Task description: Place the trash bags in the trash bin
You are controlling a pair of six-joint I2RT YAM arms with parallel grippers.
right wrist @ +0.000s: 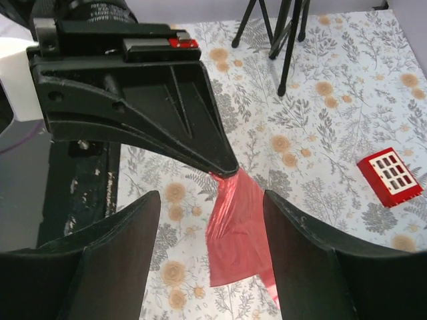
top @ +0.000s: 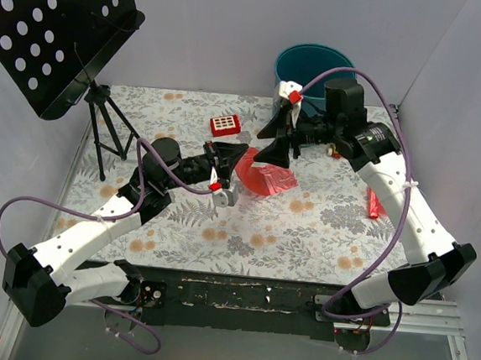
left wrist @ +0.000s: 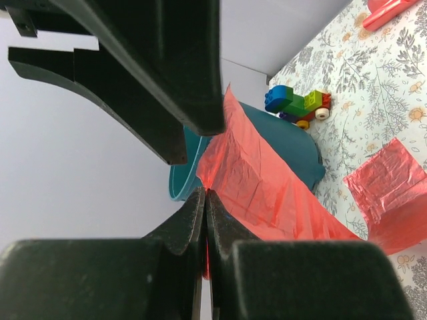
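Trash bags are seen as a crumpled red film near the middle of the table. One edge is lifted off the surface and pinched between the closed fingers of the left gripper. Only a narrow strip of film is caught at the fingertips. A flatter red piece lies on the table just beside the raised sheet. Whether it is a second bag or a fold of the same one cannot be told.

The right gripper is held around the film with its fingers spread wide and not yet closed on it. The trash bin stands at the far edge, right of centre, well apart from the bags.

Several failures can be expected from here:

- The glossy film could slip out of so small a pinch if it is pulled quickly or dragged across the table.
- If the right gripper is closed where it now hangs, the left fingertips could be struck, since they sit close beneath it.
- A floppy sheet carried by one edge may drape over the bin's rim and stay partly outside.
- The brick toy near the bin and the red block on the left could be swept by trailing film.
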